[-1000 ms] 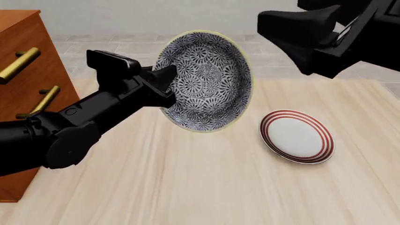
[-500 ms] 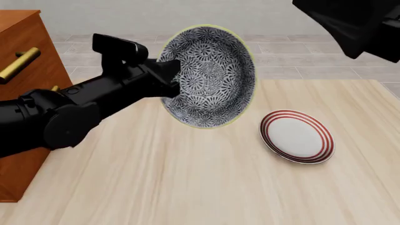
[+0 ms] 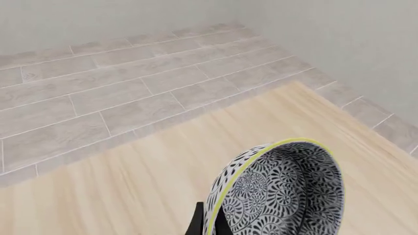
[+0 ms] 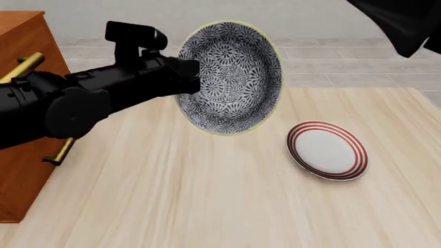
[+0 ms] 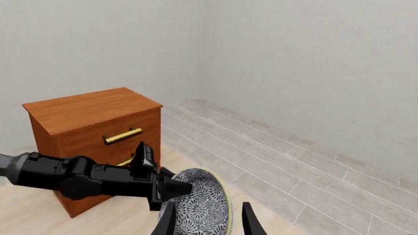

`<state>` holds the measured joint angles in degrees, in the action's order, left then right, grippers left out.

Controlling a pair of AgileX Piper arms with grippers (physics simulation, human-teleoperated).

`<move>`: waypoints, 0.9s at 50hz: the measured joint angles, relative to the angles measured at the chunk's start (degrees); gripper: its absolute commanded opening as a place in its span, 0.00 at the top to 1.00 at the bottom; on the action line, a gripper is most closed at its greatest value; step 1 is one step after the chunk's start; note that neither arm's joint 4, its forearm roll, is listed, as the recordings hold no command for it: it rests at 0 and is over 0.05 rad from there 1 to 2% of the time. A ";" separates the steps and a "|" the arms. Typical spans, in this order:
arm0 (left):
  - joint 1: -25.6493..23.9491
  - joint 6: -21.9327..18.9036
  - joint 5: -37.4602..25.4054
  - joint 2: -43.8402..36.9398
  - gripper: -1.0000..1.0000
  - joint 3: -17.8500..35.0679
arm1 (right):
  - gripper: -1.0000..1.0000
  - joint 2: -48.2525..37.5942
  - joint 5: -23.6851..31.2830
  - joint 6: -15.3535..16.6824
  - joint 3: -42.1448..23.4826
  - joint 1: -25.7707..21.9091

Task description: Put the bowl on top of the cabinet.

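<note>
The bowl (image 4: 231, 77) is tipped on edge above the worktop's (image 4: 206, 196) far-left part, its mouth facing the near-right corner, its rim pinched by the left pincer (image 4: 193, 77), right of the cabinet (image 4: 31, 57); the right pincer's (image 5: 205, 220) fingers stand apart, holding nothing.

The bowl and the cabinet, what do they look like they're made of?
The bowl looks like glazed ceramic: smooth, with a printed black-and-white flower pattern and a pale yellow rim, though a render can't confirm it. The cabinet looks like reddish-brown wood with a plain matte finish; its bar handles look like brass-coloured metal.
</note>
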<state>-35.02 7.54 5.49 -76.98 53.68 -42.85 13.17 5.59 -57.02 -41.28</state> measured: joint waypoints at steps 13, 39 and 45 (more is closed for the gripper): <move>1.31 3.35 -4.39 0.48 1.00 2.51 | 0.00 0.41 0.53 -1.22 -0.63 0.61; 4.88 7.39 -12.73 2.98 1.00 7.86 | 0.00 0.69 1.48 -2.82 -1.41 1.30; 7.33 8.72 -14.39 3.09 1.00 8.90 | 0.00 0.78 1.75 -3.02 -1.66 1.46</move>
<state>-27.68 16.26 -8.90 -73.89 62.58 -42.07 14.92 2.57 -58.68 -39.82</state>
